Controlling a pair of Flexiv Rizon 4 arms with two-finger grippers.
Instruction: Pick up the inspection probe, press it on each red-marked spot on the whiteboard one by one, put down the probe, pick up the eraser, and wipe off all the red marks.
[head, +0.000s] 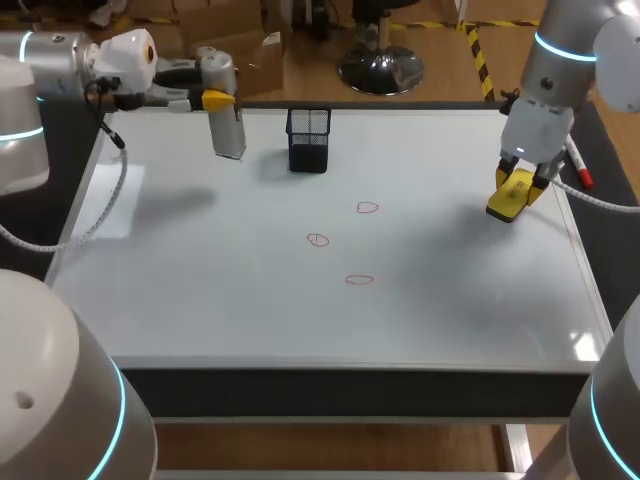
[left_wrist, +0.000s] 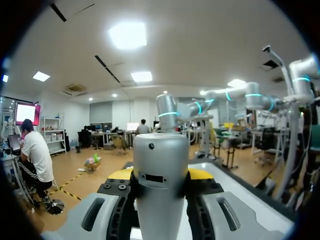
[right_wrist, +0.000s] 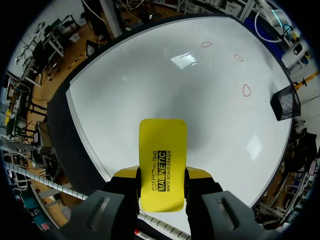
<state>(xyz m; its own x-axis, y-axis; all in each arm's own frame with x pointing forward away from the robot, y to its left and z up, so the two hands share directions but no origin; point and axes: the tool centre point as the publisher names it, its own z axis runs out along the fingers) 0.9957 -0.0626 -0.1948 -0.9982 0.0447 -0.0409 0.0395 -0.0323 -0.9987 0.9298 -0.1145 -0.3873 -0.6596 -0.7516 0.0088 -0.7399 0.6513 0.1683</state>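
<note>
Left gripper (head: 218, 100) clamps probe (head: 228, 130), right gripper (head: 518, 185) clamps eraser (right_wrist: 161, 150); probing looks next: carry probe right toward red marks (head: 367, 208).

Whiteboard (head: 250, 300) lies open around the far mesh basket (head: 308, 140).

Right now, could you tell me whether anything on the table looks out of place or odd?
Nothing is spilled or damaged. One oddity: the left arm's fingers hold the probe aloft while the right arm's fingers hold the eraser, with three red marks unwiped.
</note>
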